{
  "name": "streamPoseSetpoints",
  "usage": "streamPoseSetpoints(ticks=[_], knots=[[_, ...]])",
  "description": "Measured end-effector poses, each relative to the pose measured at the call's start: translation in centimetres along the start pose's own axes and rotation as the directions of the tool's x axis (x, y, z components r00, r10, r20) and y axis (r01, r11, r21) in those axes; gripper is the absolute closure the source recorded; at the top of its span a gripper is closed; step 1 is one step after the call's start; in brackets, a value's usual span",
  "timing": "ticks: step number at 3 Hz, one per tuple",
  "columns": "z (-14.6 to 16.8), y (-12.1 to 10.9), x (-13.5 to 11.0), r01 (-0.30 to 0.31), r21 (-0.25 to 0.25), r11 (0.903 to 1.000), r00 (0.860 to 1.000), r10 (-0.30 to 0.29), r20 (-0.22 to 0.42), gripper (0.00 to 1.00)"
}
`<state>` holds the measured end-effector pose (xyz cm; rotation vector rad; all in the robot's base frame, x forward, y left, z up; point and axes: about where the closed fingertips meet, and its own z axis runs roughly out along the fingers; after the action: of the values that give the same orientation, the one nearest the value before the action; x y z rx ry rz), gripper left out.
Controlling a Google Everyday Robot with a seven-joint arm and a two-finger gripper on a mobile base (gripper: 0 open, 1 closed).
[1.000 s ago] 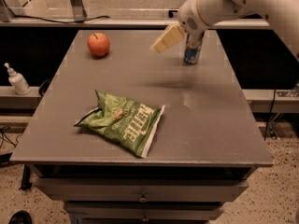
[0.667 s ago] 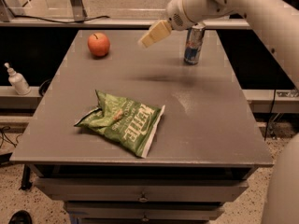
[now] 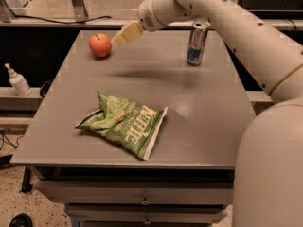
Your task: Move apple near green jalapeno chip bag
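One apple [image 3: 100, 45] at table [image 3: 213, 126] far corner, gripper [image 3: 117, 41] just beside.

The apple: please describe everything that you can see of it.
The apple is round and red-orange, lighter toward the top, with a short dark stem in a dimple. Its skin looks smooth and whole. It stands upright on the grey table near the far left corner, resting only on the tabletop. The gripper hovers just to its right, slightly higher, and appears not to touch it. The green chip bag lies well apart, nearer the front edge.
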<state>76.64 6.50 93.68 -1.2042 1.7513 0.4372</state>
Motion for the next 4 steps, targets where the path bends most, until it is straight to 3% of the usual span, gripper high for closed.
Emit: streamPoseSetpoints(ticks=[2,4], knots=[[7.5,2.3,-0.3,-0.031,-0.042,0.9986,0.997,0.034,0.076,0.0],[12.7,3.8,-0.4,-0.05,-0.085,0.9951,0.993,0.059,0.102,0.0]])
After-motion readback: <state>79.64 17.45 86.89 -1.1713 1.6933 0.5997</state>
